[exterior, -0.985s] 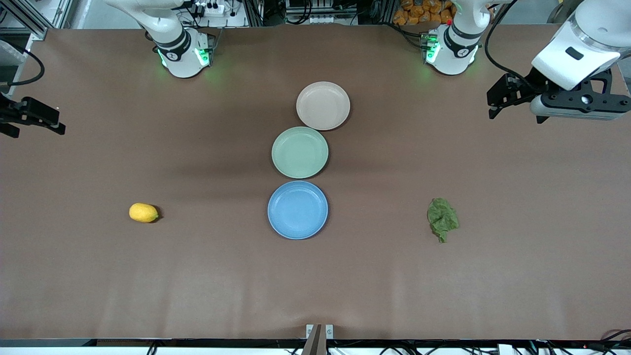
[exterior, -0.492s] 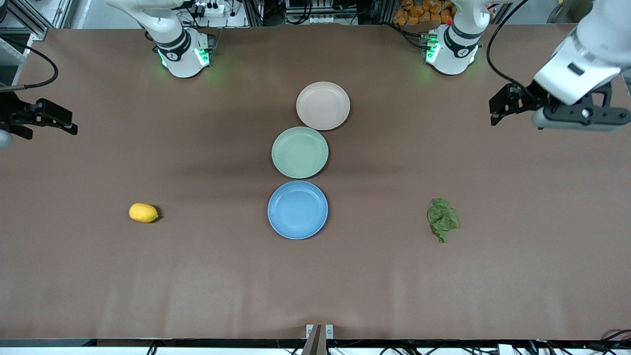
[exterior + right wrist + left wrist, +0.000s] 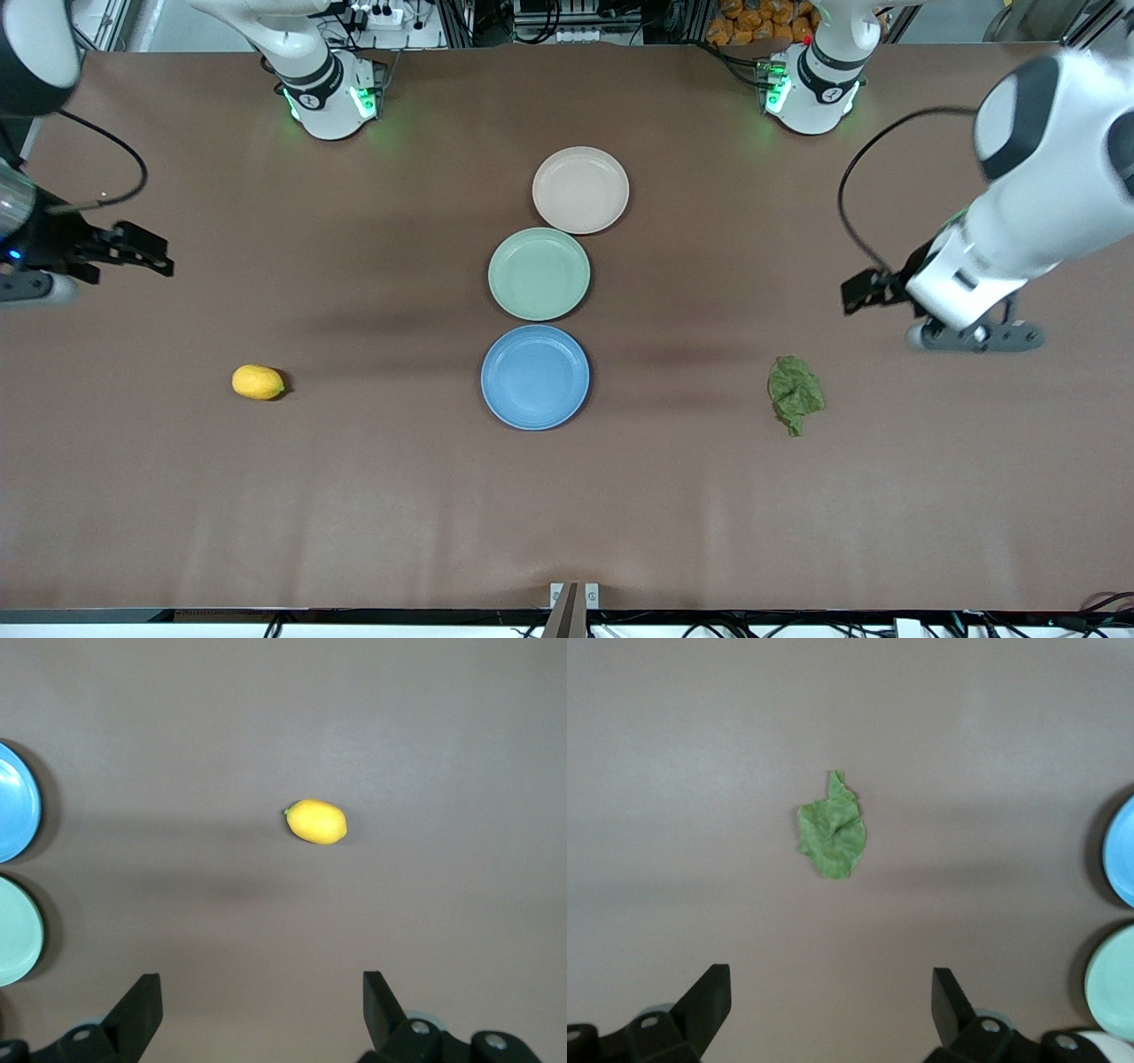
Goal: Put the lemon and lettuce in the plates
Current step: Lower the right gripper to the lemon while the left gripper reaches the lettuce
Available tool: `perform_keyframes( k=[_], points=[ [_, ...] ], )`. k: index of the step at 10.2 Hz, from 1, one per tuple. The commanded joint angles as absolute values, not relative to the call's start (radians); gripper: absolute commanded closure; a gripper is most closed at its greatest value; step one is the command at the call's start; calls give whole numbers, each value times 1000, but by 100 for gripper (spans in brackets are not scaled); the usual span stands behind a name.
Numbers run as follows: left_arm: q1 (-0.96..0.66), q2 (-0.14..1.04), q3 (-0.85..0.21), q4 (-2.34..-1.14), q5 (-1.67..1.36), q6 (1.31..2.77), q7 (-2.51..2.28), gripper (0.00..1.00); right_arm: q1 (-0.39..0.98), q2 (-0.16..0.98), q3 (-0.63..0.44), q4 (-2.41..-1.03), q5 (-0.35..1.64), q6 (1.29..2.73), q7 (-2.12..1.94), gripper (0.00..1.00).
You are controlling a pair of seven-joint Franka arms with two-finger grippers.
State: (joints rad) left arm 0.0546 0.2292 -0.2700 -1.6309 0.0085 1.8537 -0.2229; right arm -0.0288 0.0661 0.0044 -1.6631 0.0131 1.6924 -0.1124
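The yellow lemon (image 3: 258, 382) lies on the brown table toward the right arm's end; it also shows in the right wrist view (image 3: 317, 821). The wrinkly green lettuce (image 3: 796, 393) lies toward the left arm's end and shows in the left wrist view (image 3: 831, 835). The blue plate (image 3: 535, 377) and the beige-pink plate (image 3: 580, 190) sit mid-table, both empty. My left gripper (image 3: 858, 292) is open and empty, over bare table beside the lettuce (image 3: 830, 979). My right gripper (image 3: 146, 251) is open and empty, over bare table apart from the lemon (image 3: 261, 985).
A pale green plate (image 3: 539, 273) sits between the blue and the beige-pink plates, empty. The three plates form a touching column. Both arm bases (image 3: 330, 97) stand at the table's edge farthest from the front camera.
Both arms have swung inward over the table. The left gripper has come much closer to the lettuce, the right gripper somewhat closer to the lemon. Nothing on the table moved.
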Motion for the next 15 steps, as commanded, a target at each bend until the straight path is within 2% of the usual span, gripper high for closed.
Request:
perform_keyframes(
  k=[1, 2, 4, 7, 10, 12, 15],
  points=[
    [57, 210, -278, -1861, 52, 2135, -307, 0, -34, 31, 6, -1839, 18, 1858, -138, 0],
    [60, 224, -278, -1926, 52, 2242, -322, 0, -34, 35, 5, -1924, 9, 1962, -184, 0],
    [60, 325, -273, -1944, 66, 2327, -324, 0, -49, 104, -1, -2044, 3, 2179, -251, 0],
    [63, 486, -256, -1933, 257, 2414, -405, 0, -58, 256, -6, -2040, -20, 2310, -380, 0],
    [58, 610, -242, -1846, 282, 2436, -454, 0, -60, 377, -6, -2040, -34, 2486, -628, 0],
    [52, 644, -241, -1822, 282, 2437, -460, 0, -60, 419, -27, -2042, -32, 2539, -832, 0],
    [49, 678, -242, -1798, 281, 2439, -462, 0, -60, 488, -40, -2058, -32, 2652, -909, 0]
  ],
)
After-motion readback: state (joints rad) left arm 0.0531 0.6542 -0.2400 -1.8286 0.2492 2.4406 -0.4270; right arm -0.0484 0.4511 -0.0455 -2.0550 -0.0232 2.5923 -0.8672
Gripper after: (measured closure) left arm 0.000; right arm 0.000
